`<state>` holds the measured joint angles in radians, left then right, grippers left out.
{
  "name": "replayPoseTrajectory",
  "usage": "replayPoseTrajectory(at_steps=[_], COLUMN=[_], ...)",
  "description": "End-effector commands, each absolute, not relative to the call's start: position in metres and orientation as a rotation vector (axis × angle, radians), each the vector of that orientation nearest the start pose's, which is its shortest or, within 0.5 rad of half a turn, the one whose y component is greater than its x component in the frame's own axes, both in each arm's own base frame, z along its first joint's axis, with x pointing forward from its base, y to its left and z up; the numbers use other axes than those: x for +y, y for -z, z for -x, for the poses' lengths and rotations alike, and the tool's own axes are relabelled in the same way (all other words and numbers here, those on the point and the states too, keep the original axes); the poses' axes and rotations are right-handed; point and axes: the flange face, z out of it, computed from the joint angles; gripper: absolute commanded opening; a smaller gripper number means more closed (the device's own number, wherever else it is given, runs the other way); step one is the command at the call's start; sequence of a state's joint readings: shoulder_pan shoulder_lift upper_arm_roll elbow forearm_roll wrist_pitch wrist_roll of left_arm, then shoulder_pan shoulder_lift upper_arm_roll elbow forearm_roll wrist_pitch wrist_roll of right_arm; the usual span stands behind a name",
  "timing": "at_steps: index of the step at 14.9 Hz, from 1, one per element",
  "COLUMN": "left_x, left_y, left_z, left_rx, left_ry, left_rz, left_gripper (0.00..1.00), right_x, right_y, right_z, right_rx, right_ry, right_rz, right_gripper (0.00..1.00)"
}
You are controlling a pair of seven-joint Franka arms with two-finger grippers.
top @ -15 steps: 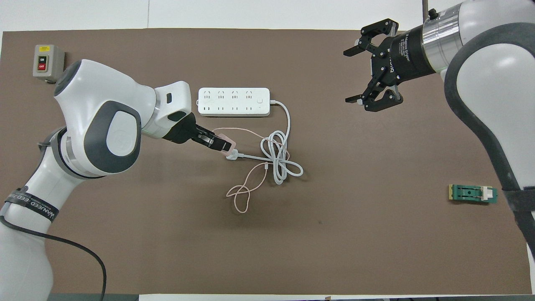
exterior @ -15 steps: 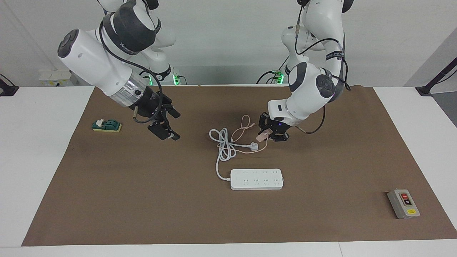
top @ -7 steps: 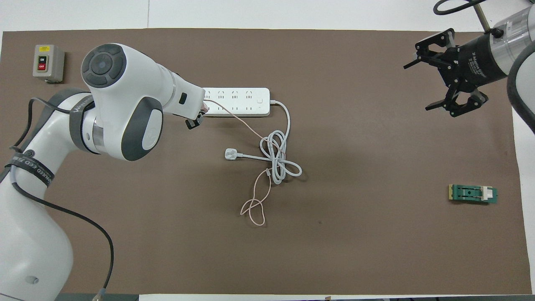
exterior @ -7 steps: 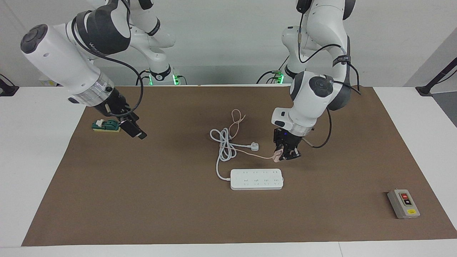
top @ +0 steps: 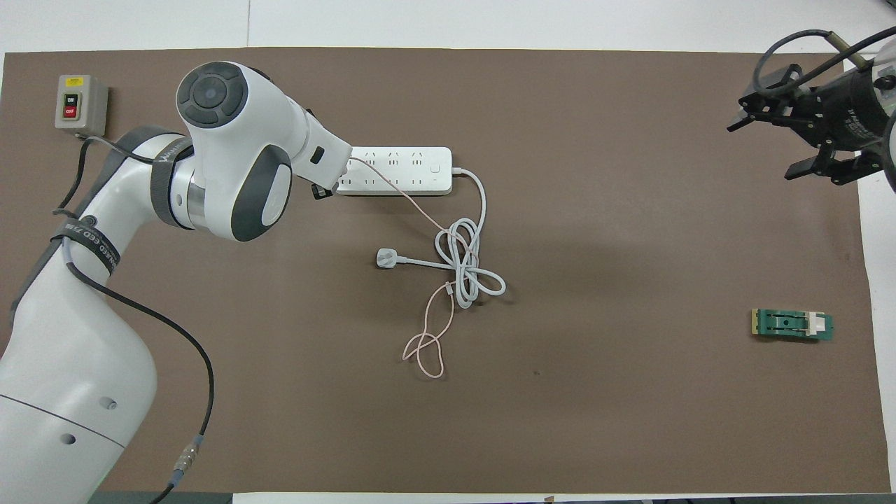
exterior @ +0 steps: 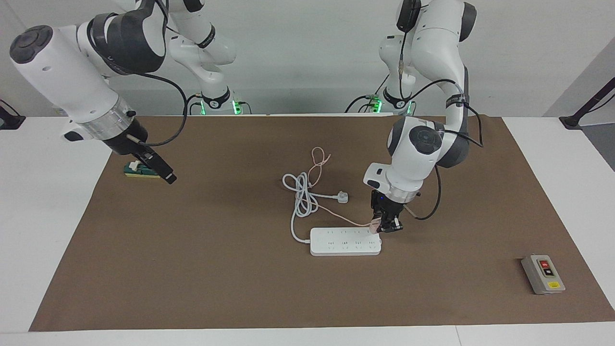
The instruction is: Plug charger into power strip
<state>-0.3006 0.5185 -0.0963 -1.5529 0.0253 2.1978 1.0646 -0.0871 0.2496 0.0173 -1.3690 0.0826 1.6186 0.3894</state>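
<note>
The white power strip (exterior: 345,241) lies flat mid-mat; it also shows in the overhead view (top: 399,170). My left gripper (exterior: 384,225) is shut on the small pink charger (exterior: 375,224) and points down. It holds the charger at the strip's last sockets toward the left arm's end. I cannot tell whether the prongs are in. The thin pink cable (exterior: 336,215) trails back toward the robots (top: 420,210). In the overhead view the left arm hides the charger. My right gripper (exterior: 167,177) is open and empty, up over the mat's edge at the right arm's end (top: 761,151).
A white three-pin plug (exterior: 342,196) and coiled thick cord (top: 469,269) lie nearer to the robots than the strip. A green block (top: 792,325) lies at the right arm's end, under the right gripper in the facing view. A grey button box (exterior: 543,274) sits at the left arm's end.
My left gripper has carried the charger away from the robots and down to the strip's end, pulling the cable along. My right arm has drawn back toward its end of the table.
</note>
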Motion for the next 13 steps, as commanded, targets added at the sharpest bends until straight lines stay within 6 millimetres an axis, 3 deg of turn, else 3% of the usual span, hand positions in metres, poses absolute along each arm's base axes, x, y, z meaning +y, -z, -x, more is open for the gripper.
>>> replayPoseTrajectory(at_steps=[1, 9, 13], left_x=[-0.264, -0.271, -0.275], left_y=[-0.363, -0.356, -0.350], left_z=[-0.663, -0.656, -0.649], left_rx=[2.106, 2.122, 2.140], left_ry=[0.215, 0.219, 0.201], left_rz=[2.266, 2.271, 2.283], left_gripper=[0.00, 0.00, 0.00], right_x=[-0.050, -0.078, -0.078], right_y=[-0.579, -0.594, -0.603], right_z=[-0.628, -0.614, -0.593], right_rx=[0.441, 0.021, -0.004], right_ry=[0.003, 0.017, 0.010], right_rz=[3.114, 3.188, 3.190], right_gripper=[1.00, 1.00, 1.00])
